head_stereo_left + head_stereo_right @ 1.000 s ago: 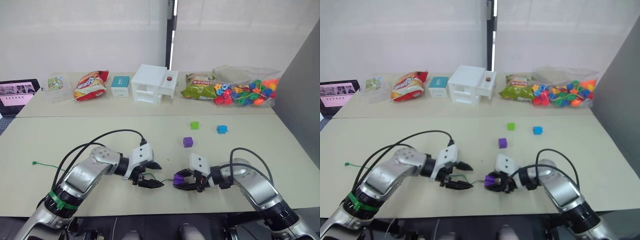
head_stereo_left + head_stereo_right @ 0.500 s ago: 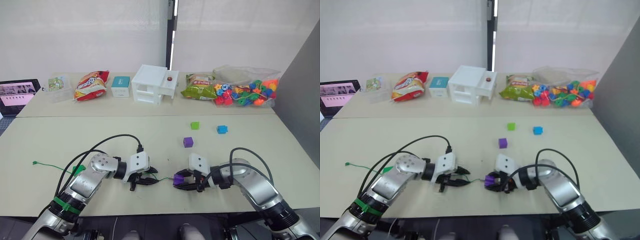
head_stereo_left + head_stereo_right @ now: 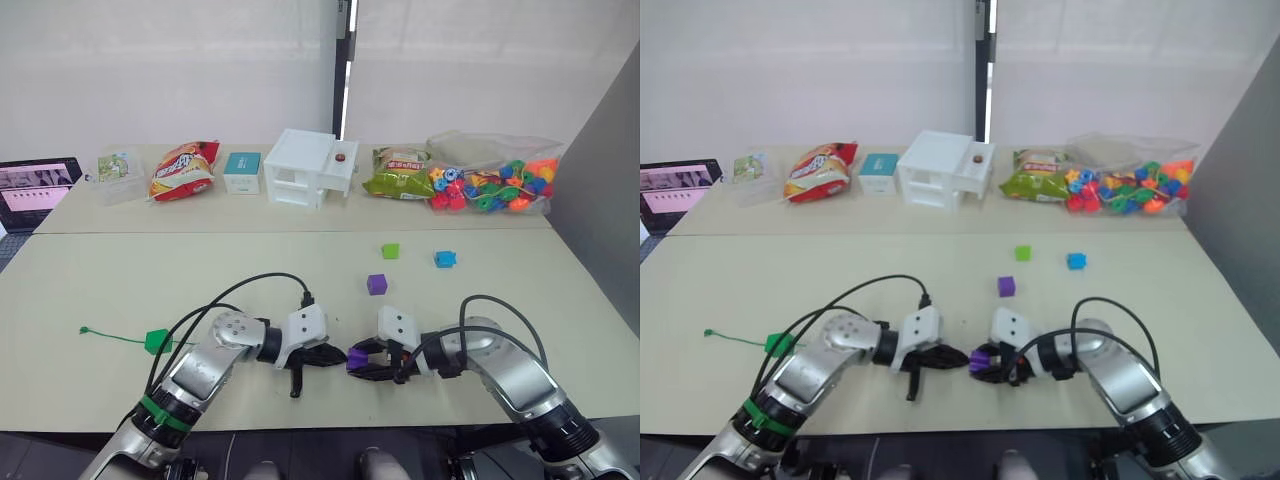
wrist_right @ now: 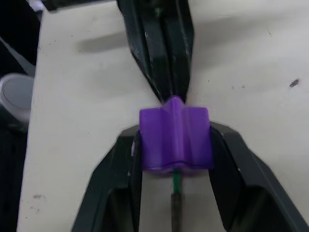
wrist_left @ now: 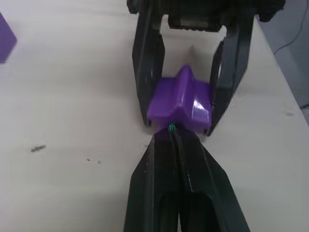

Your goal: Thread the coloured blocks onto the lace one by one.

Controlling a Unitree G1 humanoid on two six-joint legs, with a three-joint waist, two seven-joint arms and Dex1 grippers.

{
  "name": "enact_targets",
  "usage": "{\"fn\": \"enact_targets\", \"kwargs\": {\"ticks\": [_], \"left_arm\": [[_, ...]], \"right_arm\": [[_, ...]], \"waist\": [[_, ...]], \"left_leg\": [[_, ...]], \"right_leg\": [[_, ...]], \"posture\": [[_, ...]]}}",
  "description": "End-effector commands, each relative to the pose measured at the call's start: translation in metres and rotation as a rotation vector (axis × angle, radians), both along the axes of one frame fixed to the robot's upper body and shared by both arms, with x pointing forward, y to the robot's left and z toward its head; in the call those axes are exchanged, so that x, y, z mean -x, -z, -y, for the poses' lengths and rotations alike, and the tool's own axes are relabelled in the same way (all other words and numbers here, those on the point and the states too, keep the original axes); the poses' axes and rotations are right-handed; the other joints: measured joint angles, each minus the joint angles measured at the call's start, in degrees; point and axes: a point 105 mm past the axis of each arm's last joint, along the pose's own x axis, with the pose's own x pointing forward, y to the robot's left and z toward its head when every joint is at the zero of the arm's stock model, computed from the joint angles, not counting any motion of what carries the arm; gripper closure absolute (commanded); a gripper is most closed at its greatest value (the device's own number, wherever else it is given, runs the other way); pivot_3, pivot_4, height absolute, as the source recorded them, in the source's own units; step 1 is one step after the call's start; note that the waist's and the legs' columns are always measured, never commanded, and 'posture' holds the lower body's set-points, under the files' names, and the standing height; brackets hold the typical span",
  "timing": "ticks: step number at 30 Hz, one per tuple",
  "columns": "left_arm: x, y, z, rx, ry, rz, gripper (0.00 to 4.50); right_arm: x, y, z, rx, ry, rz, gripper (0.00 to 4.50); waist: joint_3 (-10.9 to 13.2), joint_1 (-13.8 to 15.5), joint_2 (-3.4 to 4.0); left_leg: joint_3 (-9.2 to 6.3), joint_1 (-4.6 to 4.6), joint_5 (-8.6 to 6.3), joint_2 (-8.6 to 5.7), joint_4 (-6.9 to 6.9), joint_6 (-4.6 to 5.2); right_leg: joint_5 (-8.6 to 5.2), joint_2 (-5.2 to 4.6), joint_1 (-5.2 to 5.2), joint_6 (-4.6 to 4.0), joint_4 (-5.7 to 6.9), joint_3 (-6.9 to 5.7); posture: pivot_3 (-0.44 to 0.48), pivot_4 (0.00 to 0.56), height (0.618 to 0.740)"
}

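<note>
1. The near table holds the work; a second table behind it carries a white drawer box, a red snack bag, a green snack bag, a small teal box, a clear bag of mixed beads and a laptop at the far left.
2. The left gripper lies low over the table near the front edge, its two black fingers pressed together on the lace, their tips touching the purple block.
3. The right gripper faces it from the right, its fingers pinching that purple block by two opposite sides.
4. In the right wrist view, a short green length of the lace comes out of the block's face nearest the camera, with a darker stiff tip beyond it.
5. The lace's tail end lies on the table well to the left, with a dark green block on it.
6. A second purple block sits loose on the table beyond the grippers; a light green block and a blue block lie further back, apart from one another.
</note>
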Motion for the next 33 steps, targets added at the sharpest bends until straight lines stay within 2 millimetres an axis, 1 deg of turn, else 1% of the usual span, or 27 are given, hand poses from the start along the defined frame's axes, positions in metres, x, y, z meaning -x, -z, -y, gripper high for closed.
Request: {"fn": "enact_targets", "kwargs": {"ticks": [1,5,7,8,10,14,16,18,22,24,29,32,33], "left_arm": [[0.003,-0.009,0.01,0.028,0.015,0.026,4.45],[0.005,-0.011,0.006,0.024,0.011,-0.001,4.45],[0.006,-0.013,0.003,0.032,0.013,-0.027,3.89],[0.01,-0.015,0.001,0.035,0.032,-0.061,3.64],[0.015,-0.017,-0.003,0.029,0.058,-0.085,2.97],[0.013,-0.019,-0.007,-0.006,0.064,-0.053,1.63],[0.01,-0.02,-0.004,-0.025,0.068,-0.031,0.98],[0.009,-0.019,0.0,-0.041,0.079,-0.027,0.35],[-0.003,-0.013,0.016,-0.083,0.07,0.027,0.35],[-0.003,-0.009,0.023,-0.089,0.087,0.028,0.35],[0.001,0.003,0.027,-0.109,0.12,-0.008,0.35],[0.001,0.004,0.029,-0.097,0.119,-0.025,0.35],[0.001,0.003,0.029,-0.089,0.12,-0.028,0.89]], "right_arm": [[0.001,0.001,-0.003,0.006,-0.008,-0.004,3.13],[0.0,0.001,-0.002,0.011,0.001,-0.004,3.13],[0.0,0.002,-0.004,0.006,0.005,-0.014,3.13],[0.0,0.0,-0.005,-0.004,0.013,-0.011,3.13],[-0.001,-0.002,-0.005,-0.017,0.033,-0.013,2.09],[0.004,-0.011,0.002,-0.026,0.05,-0.004,0.75],[0.007,-0.014,0.012,-0.002,0.059,0.008,0.05],[0.01,-0.016,0.02,0.017,0.069,0.013,0.0],[0.011,-0.013,0.037,0.066,0.101,0.021,0.0],[0.007,-0.009,0.041,0.088,0.118,0.031,0.0],[0.002,-0.005,0.041,0.093,0.131,0.04,0.0],[0.002,-0.003,0.04,0.092,0.131,0.04,0.0],[0.002,-0.003,0.04,0.092,0.131,0.039,0.0]], "waist": [[0.0,0.0,0.0],[0.0,0.0,-0.01],[0.0,0.0,-0.01],[0.0,-0.1,-0.01],[0.0,-0.2,0.0],[0.0,-0.1,0.0],[0.0,0.2,0.0],[0.0,0.6,-0.01],[0.0,1.3,-0.01],[0.0,1.2,-0.02],[0.0,0.9,-0.02],[0.0,1.1,-0.02],[0.0,1.2,-0.02]], "left_leg": [[0.0,0.0,0.0,0.0,0.0,0.0],[0.0,0.0,0.0,0.0,0.03,0.0],[0.0,0.01,0.0,0.0,0.02,0.0],[-0.01,0.01,0.0,0.0,0.02,0.0],[-0.01,0.01,0.0,0.01,0.01,0.0],[-0.01,-0.03,0.0,0.0,0.01,0.0],[-0.01,-0.05,0.0,0.0,0.01,0.0],[-0.01,-0.1,0.0,-0.04,0.03,0.0],[0.01,-0.12,0.0,-0.05,0.05,0.0],[0.02,-0.12,0.0,-0.05,0.05,0.0],[0.03,-0.09,0.0,-0.03,0.03,0.0],[0.04,-0.06,0.0,-0.03,0.05,0.0],[0.03,-0.04,0.0,-0.03,0.05,0.0]], "right_leg": [[0.0,0.0,0.01,0.0,0.0,0.0],[0.0,-0.01,0.04,0.0,-0.01,0.0],[0.0,0.0,0.03,0.0,-0.01,0.0],[0.0,0.0,0.03,0.0,0.0,0.0],[0.0,0.01,-0.01,0.0,0.01,0.0],[0.0,0.0,-0.04,0.0,0.01,0.0],[0.0,-0.01,-0.04,0.0,0.0,0.0],[0.0,-0.04,-0.04,0.0,-0.02,0.0],[0.0,-0.03,-0.02,0.01,-0.12,0.0],[0.0,-0.03,-0.02,0.01,-0.12,0.01],[0.0,0.0,-0.06,0.0,-0.05,0.03],[0.0,-0.01,0.02,0.01,-0.09,0.03],[0.0,-0.01,0.05,0.01,-0.09,0.02]], "posture": [[0.0,0.15,0.74],[0.0,0.15,0.74],[0.0,0.15,0.74],[0.0,0.15,0.74],[0.0,0.15,0.74],[0.0,0.15,0.74],[0.0,0.15,0.74],[0.0,0.15,0.74],[0.0,0.15,0.74],[0.0,0.15,0.74],[0.0,0.15,0.74],[0.0,0.15,0.74],[0.0,0.15,0.74]]}}
